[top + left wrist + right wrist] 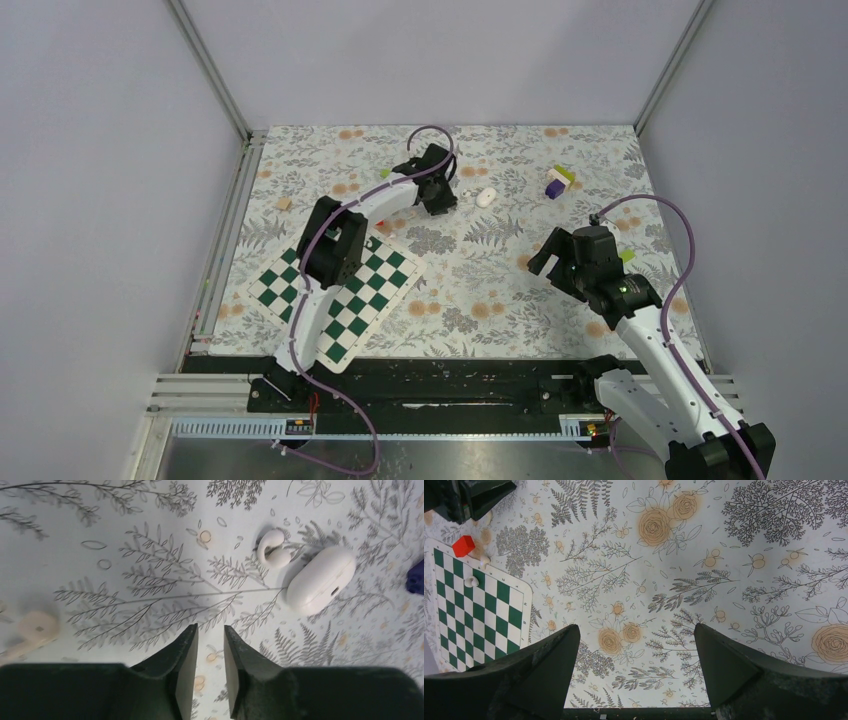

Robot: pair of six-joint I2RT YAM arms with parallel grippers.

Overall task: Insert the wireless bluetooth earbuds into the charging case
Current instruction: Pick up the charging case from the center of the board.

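Observation:
The charging case [320, 579] is a small white rounded case lying on the flowered cloth with its lid down; from above it is the case [486, 197] at the far middle. One white earbud [272, 550] lies just left of it, a small gap between them. My left gripper [210, 627] hovers over the cloth short of both, its jaws a narrow gap apart with only cloth between them. From above, the left gripper [440, 203] is just left of the case. My right gripper [636, 627] hangs wide open over bare cloth, near the right gripper [560, 262] side of the table.
A blurred cream piece [35, 630] lies left of my left fingers; I cannot tell what it is. A green-and-white chessboard [340, 290] sits near left, a red cube [464, 545] beyond it. A purple, yellow and white block stack [558, 180] stands far right.

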